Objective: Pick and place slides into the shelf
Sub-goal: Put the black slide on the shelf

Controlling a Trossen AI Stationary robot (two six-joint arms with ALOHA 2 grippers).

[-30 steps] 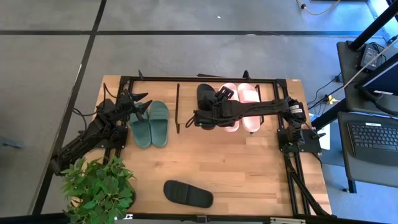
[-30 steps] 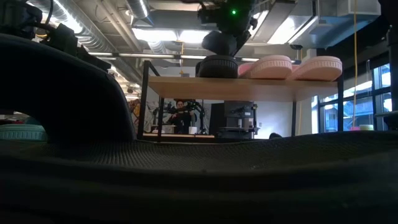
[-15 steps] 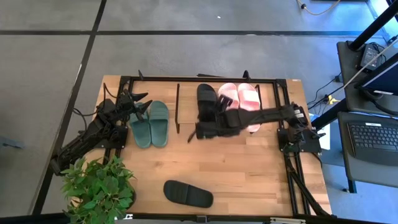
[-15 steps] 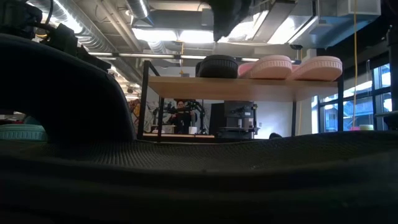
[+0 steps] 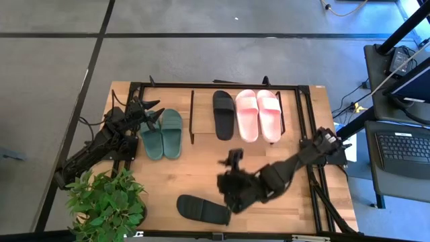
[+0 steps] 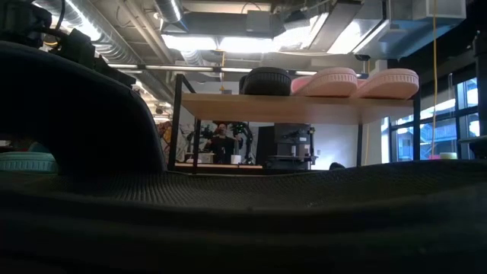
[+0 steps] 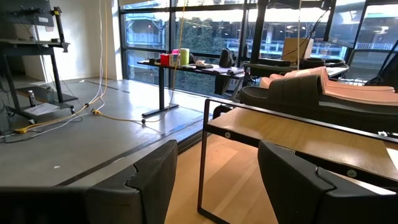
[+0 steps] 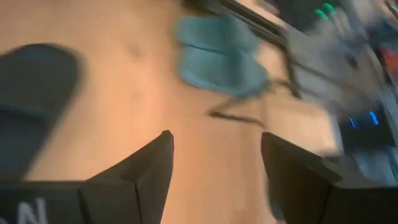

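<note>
High view: the shelf (image 5: 192, 115), a raised wooden board on thin black metal legs, lies along the far edge of the table (image 5: 201, 175). One black slide (image 5: 224, 114) lies on it just beside the pink pair (image 5: 258, 115); the two touch or nearly touch, and which cannot be told. The green pair (image 5: 163, 134) lies on the table, left of the shelf. The second black slide (image 5: 203, 210) lies alone near the table's near edge.

Right hand (image 5: 228, 191) hangs over the table near the near edge, just beside that loose black slide, fingers spread with nothing between them; right wrist view shows bare wood between the fingers (image 8: 149, 171).

Left hand (image 5: 151, 114) waits at the left end of the table beside the green pair, fingers (image 7: 155, 180) spread, holding nothing.

A potted plant (image 5: 107, 202) sits at the near left corner.
</note>
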